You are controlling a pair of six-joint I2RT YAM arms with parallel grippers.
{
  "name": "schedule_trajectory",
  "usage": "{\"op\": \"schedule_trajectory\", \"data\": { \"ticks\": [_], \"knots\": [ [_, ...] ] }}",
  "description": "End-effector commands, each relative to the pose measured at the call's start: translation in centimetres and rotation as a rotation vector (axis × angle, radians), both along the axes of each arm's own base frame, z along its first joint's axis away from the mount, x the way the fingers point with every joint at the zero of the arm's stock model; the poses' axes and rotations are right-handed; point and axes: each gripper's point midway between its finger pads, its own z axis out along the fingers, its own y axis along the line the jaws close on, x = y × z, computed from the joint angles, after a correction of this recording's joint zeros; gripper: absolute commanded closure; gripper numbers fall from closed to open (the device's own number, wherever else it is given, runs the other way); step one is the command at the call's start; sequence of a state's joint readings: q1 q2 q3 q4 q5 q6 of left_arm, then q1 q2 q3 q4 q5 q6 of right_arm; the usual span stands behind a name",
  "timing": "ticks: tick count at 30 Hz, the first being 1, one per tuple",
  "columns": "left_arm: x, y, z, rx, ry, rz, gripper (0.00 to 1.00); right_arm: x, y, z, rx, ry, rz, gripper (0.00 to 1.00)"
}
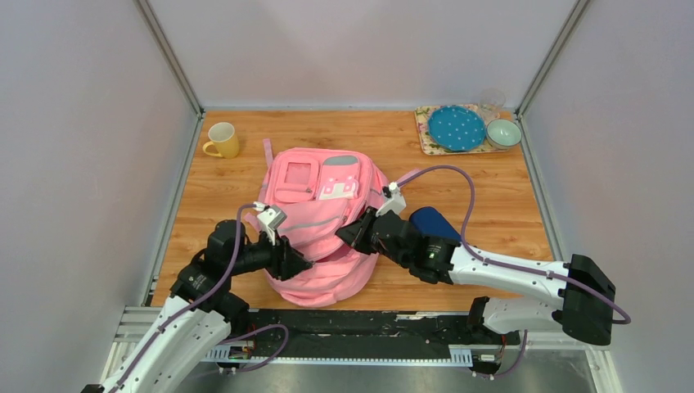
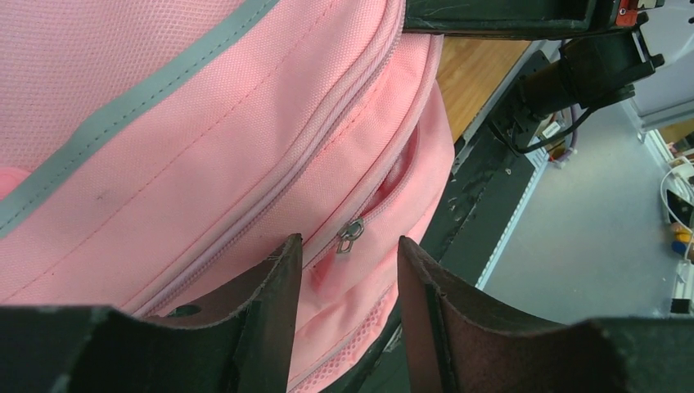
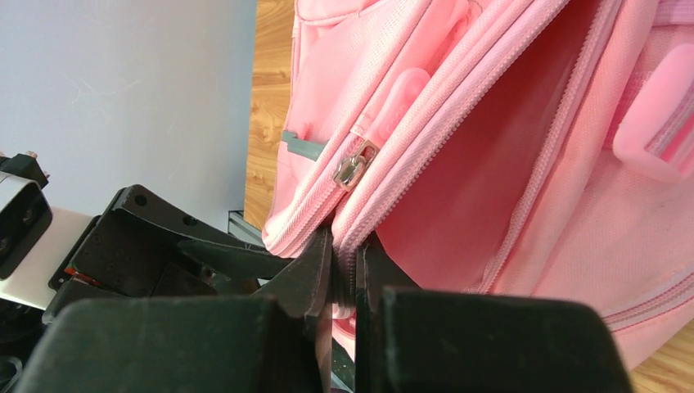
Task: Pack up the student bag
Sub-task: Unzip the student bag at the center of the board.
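The pink student bag (image 1: 323, 217) lies on the wooden table, front pockets up, its near end toward the arms. My left gripper (image 1: 299, 262) is open at the bag's near left corner. In the left wrist view the gripper (image 2: 350, 255) has its jaws apart, with a metal zip pull (image 2: 350, 235) just beyond the gap on the bag (image 2: 205, 123). My right gripper (image 1: 350, 233) is at the near right side. In the right wrist view it (image 3: 344, 266) is shut on the bag's zip edge, beside the open main compartment (image 3: 483, 164). Another zip pull (image 3: 353, 166) sits above the fingers.
A navy-blue pouch (image 1: 434, 223) lies behind my right wrist. A yellow mug (image 1: 223, 139) stands at the back left. A tray (image 1: 425, 135) at the back right holds a blue dotted plate (image 1: 456, 128), a bowl (image 1: 503, 133) and a glass (image 1: 491, 101). Grey walls enclose the table.
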State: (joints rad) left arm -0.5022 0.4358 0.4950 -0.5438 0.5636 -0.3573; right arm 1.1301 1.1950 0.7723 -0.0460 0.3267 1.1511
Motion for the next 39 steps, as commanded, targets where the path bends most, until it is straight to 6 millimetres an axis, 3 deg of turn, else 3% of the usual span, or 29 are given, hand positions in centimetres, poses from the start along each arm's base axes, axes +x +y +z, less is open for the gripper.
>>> {"op": "schedule_trajectory", "data": {
  "ticks": [1, 8, 15, 25, 33, 39],
  "knots": [
    [-1.3, 0.4, -0.7, 0.021, 0.067, -0.012, 0.48, 2.1, 0.1, 5.8, 0.112, -0.12, -0.074, 1.0],
    [0.2, 2.4, 2.2, 0.02, -0.023, 0.166, 0.41, 2.3, -0.2, 6.0, 0.096, -0.132, -0.089, 1.0],
    [-0.8, 1.2, -0.2, -0.018, 0.095, 0.118, 0.42, 2.7, -0.7, 6.5, 0.099, -0.142, -0.105, 1.0],
    [-1.5, 0.4, -0.6, -0.034, 0.129, 0.061, 0.44, 2.8, -0.6, 6.5, 0.099, -0.141, -0.106, 1.0],
    [-0.8, 0.2, -1.7, -0.041, 0.14, 0.085, 0.48, 2.7, -0.3, 6.3, 0.096, -0.136, -0.092, 1.0],
    [0.0, -0.3, -1.5, -0.081, 0.125, 0.096, 0.52, 2.6, 0.0, 6.1, 0.093, -0.13, -0.08, 1.0]
  ]
}}
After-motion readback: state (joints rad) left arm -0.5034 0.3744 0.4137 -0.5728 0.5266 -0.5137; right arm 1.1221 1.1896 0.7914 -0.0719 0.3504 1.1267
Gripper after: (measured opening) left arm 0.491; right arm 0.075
